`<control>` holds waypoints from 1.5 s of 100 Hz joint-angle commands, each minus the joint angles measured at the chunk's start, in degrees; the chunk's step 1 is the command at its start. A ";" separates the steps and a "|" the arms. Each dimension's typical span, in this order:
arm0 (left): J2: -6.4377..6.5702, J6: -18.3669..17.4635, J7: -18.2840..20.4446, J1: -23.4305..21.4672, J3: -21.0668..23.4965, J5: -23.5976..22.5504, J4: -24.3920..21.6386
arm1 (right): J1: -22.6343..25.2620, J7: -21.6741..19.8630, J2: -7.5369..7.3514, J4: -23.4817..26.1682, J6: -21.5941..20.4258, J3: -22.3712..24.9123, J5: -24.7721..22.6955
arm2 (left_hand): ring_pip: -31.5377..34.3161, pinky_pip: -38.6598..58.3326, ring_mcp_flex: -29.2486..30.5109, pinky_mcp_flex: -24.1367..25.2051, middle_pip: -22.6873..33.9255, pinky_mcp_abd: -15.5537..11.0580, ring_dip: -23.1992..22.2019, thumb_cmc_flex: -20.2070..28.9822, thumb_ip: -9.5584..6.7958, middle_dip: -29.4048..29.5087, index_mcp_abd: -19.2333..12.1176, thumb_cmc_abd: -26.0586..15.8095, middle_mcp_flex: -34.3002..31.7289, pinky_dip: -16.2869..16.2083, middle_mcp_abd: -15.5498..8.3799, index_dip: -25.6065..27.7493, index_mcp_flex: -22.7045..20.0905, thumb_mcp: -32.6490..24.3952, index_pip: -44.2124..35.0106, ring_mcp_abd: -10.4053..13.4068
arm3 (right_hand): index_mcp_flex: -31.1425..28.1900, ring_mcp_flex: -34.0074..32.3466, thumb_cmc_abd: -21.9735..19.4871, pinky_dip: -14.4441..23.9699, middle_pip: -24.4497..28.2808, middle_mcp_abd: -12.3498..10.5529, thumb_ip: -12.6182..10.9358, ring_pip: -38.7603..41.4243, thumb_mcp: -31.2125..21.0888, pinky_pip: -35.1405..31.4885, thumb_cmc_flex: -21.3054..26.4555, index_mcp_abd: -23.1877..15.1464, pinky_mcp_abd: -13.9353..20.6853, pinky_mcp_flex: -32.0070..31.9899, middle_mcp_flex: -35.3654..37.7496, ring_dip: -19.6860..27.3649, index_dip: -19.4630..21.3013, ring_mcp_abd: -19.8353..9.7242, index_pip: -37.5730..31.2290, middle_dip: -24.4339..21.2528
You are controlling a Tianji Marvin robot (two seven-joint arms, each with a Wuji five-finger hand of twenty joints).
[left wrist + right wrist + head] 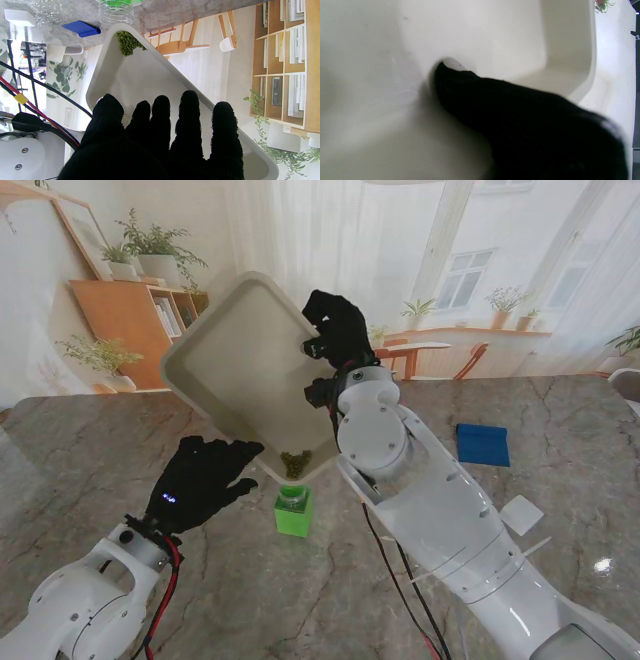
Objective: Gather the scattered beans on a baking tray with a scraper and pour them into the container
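Cream plastic is what you are looking at first: the baking tray (240, 370) is lifted off the table and tipped steeply, its lowest corner directly over the container (292, 511). Your right hand (338, 327) is clamped on the tray's upper right rim; its wrist view confirms a gloved finger (460, 82) pressed flat against the tray wall, the rest of that picture being blurred tray surface. The green beans (295, 463) lie bunched in the low corner, and the left wrist view shows the same cluster (128, 43) packed against the rim just beside the container's clear ribbed mouth (116, 12). The container stands upright on the marble table (100, 450), a clear jar seated in a bright green holder. Your left hand (200, 482) holds nothing: fingers (189, 115) extended and spread, palm toward the tray's near left edge; you cannot tell from these views whether it touches the rim. A blue scraper (483, 444) lies flat on the table to the right, well apart from the tray. A small white square (522, 514) lies nearer to you than the scraper.
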State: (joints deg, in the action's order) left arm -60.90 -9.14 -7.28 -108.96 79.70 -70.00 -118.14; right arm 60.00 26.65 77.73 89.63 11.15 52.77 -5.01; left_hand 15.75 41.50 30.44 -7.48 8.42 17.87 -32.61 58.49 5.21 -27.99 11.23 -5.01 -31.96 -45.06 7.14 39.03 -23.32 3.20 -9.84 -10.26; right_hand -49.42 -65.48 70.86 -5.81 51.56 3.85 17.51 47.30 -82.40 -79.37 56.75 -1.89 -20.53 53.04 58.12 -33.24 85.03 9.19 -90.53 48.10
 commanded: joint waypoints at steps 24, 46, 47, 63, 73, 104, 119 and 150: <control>-0.03 0.42 0.01 -0.55 -0.03 0.15 -0.11 | -0.87 -1.28 -0.09 -0.06 -1.12 -0.19 -0.87 | -0.10 -0.74 0.85 -0.01 -0.51 1.29 -0.44 0.01 -2.63 0.44 0.19 -3.89 0.06 -1.52 0.31 0.54 0.32 -0.49 0.46 0.17 | -0.47 -2.62 -2.62 4.81 9.26 -9.57 -1.73 10.29 -7.55 -14.63 8.19 0.23 2.14 6.15 2.04 -1.83 2.44 -5.87 -2.39 2.76; -0.04 0.50 -0.18 -0.80 0.09 0.04 -0.18 | -1.10 -1.36 -0.25 -0.26 -1.76 -0.33 -1.88 | -0.08 -0.71 0.92 -0.01 -0.49 1.30 -0.46 -0.01 -2.62 0.44 0.31 -3.96 -0.03 -1.55 0.30 0.54 0.34 -0.49 0.48 0.15 | -0.44 -2.62 -2.58 4.76 9.31 -9.53 -1.70 10.30 -7.55 -14.59 8.23 0.25 2.06 6.14 1.98 -1.82 2.44 -5.88 -2.38 2.78; -0.04 0.49 -0.19 -0.81 0.09 0.03 -0.18 | -1.10 -1.36 -0.25 -0.26 -1.77 -0.34 -1.88 | -0.08 -0.72 0.90 -0.01 -0.49 1.30 -0.46 0.00 -2.63 0.44 0.29 -3.95 -0.01 -1.55 0.32 0.53 0.33 -0.49 0.48 0.18 | -0.44 -2.60 -2.57 4.76 9.31 -9.51 -1.69 10.28 -7.55 -14.60 8.24 0.25 2.07 6.14 1.99 -1.82 2.44 -5.87 -2.38 2.78; -0.04 0.49 -0.40 -0.96 0.16 -0.12 -0.22 | -1.17 -1.34 -0.19 -0.33 -1.82 -0.49 -1.81 | -0.09 -0.70 0.89 -0.06 -0.48 1.30 -0.46 0.00 -2.61 0.43 0.25 -3.94 -0.05 -1.56 0.29 0.61 0.33 -0.47 0.44 0.15 | -0.39 -2.65 -2.41 4.78 9.35 -9.45 -1.72 10.31 -7.55 -14.71 8.30 0.39 1.96 6.19 2.06 -1.79 2.44 -5.87 -2.36 2.74; -0.04 0.50 -0.49 -1.15 0.27 -0.26 -0.32 | -1.11 -1.32 -0.15 -0.21 -1.72 -0.55 -1.62 | -0.09 -0.73 0.86 0.05 -0.48 1.39 -0.47 0.08 -2.62 0.43 0.23 -3.87 -0.03 -1.56 0.39 0.62 0.27 -0.51 0.42 0.09 | -0.42 -2.65 -2.35 4.76 9.36 -9.41 -1.74 10.34 -7.55 -14.74 8.33 0.53 1.85 6.22 2.08 -1.77 2.43 -5.71 -2.36 2.73; -0.05 0.61 -0.91 -1.43 0.38 -0.51 -0.26 | -0.89 -1.42 -0.27 0.09 -2.06 -0.69 -2.13 | -0.06 -0.67 0.96 -0.04 -0.48 1.33 -0.48 0.07 -2.61 0.42 0.16 -3.87 -0.07 -1.58 0.29 0.67 0.27 -0.50 0.39 0.24 | -0.46 -2.67 -2.23 4.66 9.37 -9.27 -1.77 10.44 -7.55 -14.83 8.40 0.60 1.65 6.24 2.08 -1.68 2.38 -5.61 -2.39 2.70; -0.06 0.63 -1.24 -1.82 0.59 -0.72 -0.40 | -0.92 -1.33 -0.25 0.12 -2.21 -0.78 -2.23 | -0.08 -0.74 0.93 -0.01 -0.47 1.28 -0.48 -0.03 -2.60 0.41 0.15 -3.89 -0.07 -1.56 0.25 0.73 0.28 -0.46 0.37 0.20 | -0.46 -2.67 -2.16 4.61 9.41 -9.21 -1.75 10.46 -7.55 -14.83 8.42 0.64 1.63 6.23 2.09 -1.64 2.36 -5.59 -2.40 2.70; -0.08 0.57 -1.70 -2.31 0.85 -1.01 -0.59 | -0.75 -1.25 -0.38 0.22 -2.94 -1.13 -3.30 | -0.06 -0.71 0.94 -0.02 -0.49 1.32 -0.50 0.08 -2.60 0.41 0.25 -3.86 -0.03 -1.59 0.29 0.85 0.24 -0.50 0.37 0.18 | -0.48 -2.62 -1.95 4.48 9.53 -8.83 -1.63 10.62 -7.55 -14.93 8.61 1.12 1.16 6.32 2.01 -1.54 2.32 -5.18 -2.41 2.65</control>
State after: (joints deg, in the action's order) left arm -60.91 -8.69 -8.73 -110.72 80.55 -70.83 -118.46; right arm 59.41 26.01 77.30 89.19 8.78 51.63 -8.19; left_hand 15.75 41.50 30.48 -8.07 8.42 17.87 -32.61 58.49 5.21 -27.99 11.23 -5.01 -31.98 -45.14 7.13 39.03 -23.32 3.20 -9.84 -10.26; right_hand -49.42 -65.36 70.86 -5.81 51.64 3.83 17.51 47.55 -82.40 -79.37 56.77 -1.35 -20.60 53.05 58.09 -33.23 85.03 9.19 -90.53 48.10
